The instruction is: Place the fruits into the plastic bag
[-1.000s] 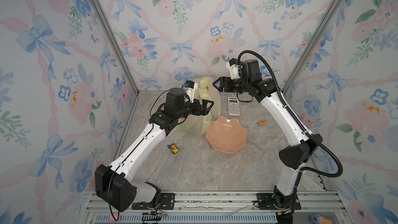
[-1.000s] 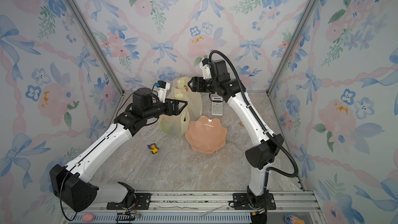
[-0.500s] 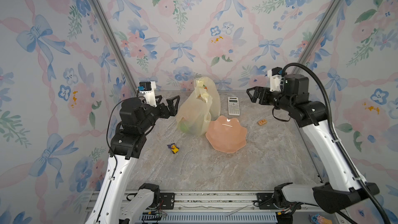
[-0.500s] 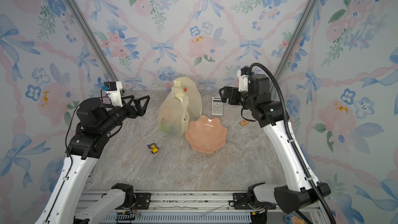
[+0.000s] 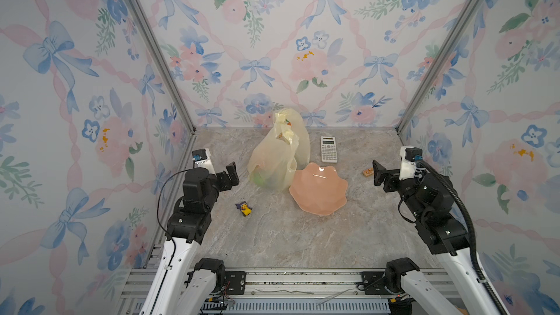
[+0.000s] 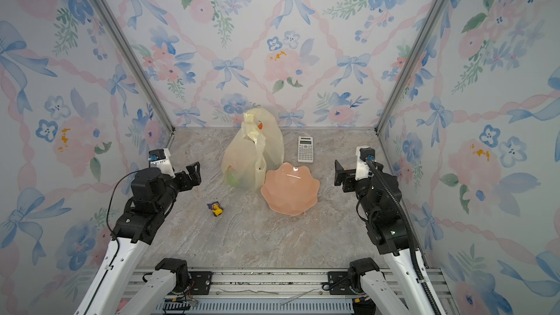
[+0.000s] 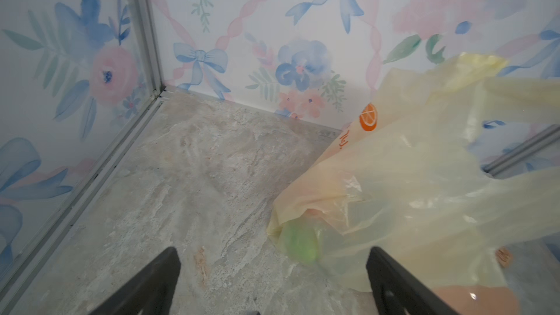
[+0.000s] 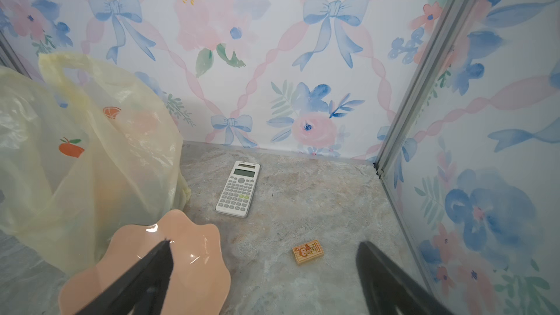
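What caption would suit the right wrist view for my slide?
Open right gripper facing the plastic bag, pink plate, calculator and a small orange block.

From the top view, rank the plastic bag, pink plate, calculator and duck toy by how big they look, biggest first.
In a top view, largest to smallest:
1. plastic bag
2. pink plate
3. calculator
4. duck toy
None look alike in size.

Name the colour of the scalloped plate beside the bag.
The plate is plain peach-pink, clearest in a top view.
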{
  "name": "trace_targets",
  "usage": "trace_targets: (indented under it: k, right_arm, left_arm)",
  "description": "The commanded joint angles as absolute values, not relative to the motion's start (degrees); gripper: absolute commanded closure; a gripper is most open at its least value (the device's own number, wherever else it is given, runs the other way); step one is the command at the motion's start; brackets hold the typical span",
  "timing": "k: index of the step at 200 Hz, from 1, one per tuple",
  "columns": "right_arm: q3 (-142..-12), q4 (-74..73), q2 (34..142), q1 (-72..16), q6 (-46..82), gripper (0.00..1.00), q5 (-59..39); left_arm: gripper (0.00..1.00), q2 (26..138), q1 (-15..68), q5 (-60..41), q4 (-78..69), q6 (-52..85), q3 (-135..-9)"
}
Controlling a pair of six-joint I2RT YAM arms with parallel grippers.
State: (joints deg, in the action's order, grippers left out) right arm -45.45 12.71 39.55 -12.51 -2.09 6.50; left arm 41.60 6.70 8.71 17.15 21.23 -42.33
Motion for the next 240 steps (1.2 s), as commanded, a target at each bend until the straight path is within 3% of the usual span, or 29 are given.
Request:
trace_targets:
  k: [1, 28, 49, 81, 155, 240]
  right_arm:
    - [-39.91, 5.42, 42.28, -11.11, -5.21, 0.04, 7.39]
    - [-32.99, -5.66, 48.90, -8.50, -4.18, 0.04, 4.98]
    - [-30.51, -11.31, 55.16, -4.59, -1.91, 0.04, 1.54]
    - [-27.70, -19.60, 63.44, 0.25, -0.33, 0.04, -3.02]
    - [-27.38, -26.41, 73.41, 1.48, -0.14, 0.04, -5.01]
    - [-21.64, -44.00, 76.36, 1.41, 0.10, 0.04, -8.55]
  left_arm:
    - [0.02, 37.24, 6.20, 20.91, 6.31, 21.06, -33.54]
    - [0.02, 31.02, 6.24, 22.83, -14.81, 15.16, -18.47]
    - [0.02, 33.36, 5.10, 23.82, -24.56, 11.20, -13.03]
    - [0.02, 45.08, 2.11, 21.06, -33.13, 6.64, -11.74]
    - [0.02, 76.58, 0.97, 14.04, -56.68, 5.38, -12.74]
    - [0.02, 89.27, 1.39, 10.43, -71.69, 4.05, -12.22]
